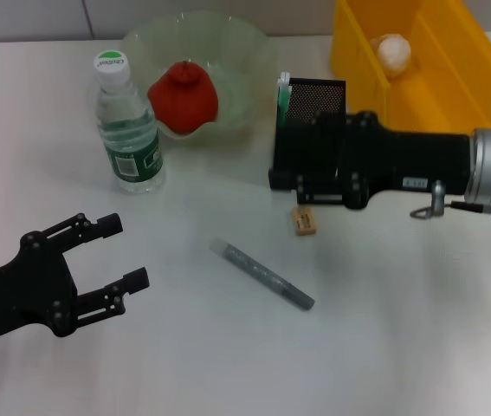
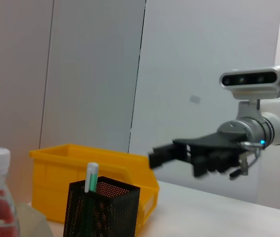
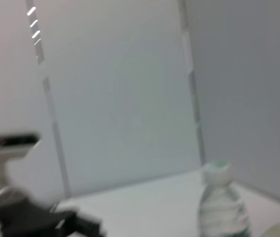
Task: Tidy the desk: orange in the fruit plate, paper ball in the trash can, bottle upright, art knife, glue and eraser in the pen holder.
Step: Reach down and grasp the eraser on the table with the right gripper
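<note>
The orange (image 1: 183,97) lies in the glass fruit plate (image 1: 236,52). The bottle (image 1: 128,126) stands upright left of the plate. The paper ball (image 1: 394,52) sits in the yellow trash can (image 1: 479,69). A green, white-capped stick (image 1: 283,95) stands in the black mesh pen holder (image 1: 319,97). On the table lie the small tan eraser (image 1: 304,220) and a grey stick (image 1: 262,275), art knife or glue, I cannot tell which. My right gripper (image 1: 281,165) hovers just in front of the pen holder, above the eraser. My left gripper (image 1: 125,252) is open at the near left, holding nothing.
The left wrist view shows the pen holder (image 2: 102,207), the yellow trash can (image 2: 80,173) behind it and my right gripper (image 2: 154,157) to the right of them. The bottle (image 3: 221,202) appears in the right wrist view.
</note>
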`<move>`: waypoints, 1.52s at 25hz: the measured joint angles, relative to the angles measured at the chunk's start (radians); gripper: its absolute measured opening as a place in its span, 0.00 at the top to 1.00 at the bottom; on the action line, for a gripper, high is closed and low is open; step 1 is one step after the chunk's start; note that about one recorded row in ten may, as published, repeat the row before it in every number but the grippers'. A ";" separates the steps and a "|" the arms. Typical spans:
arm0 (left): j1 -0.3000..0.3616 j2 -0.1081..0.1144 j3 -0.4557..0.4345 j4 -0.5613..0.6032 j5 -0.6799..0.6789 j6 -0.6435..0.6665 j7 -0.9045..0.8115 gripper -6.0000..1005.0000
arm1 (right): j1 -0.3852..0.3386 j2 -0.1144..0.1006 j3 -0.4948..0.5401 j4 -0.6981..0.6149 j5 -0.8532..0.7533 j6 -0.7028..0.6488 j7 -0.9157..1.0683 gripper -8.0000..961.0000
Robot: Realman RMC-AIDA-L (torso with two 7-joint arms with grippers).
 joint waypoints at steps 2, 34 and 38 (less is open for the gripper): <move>0.000 0.000 0.000 0.000 0.000 0.000 0.000 0.22 | 0.005 0.000 0.000 -0.006 -0.046 -0.011 0.000 0.25; 0.005 -0.004 0.000 0.000 -0.004 0.000 0.000 0.22 | 0.466 0.008 -0.321 -0.266 -0.801 0.003 0.858 0.26; 0.005 -0.006 0.000 0.000 -0.005 -0.002 -0.002 0.22 | 0.468 0.010 -0.382 -0.268 -0.823 0.033 0.861 0.26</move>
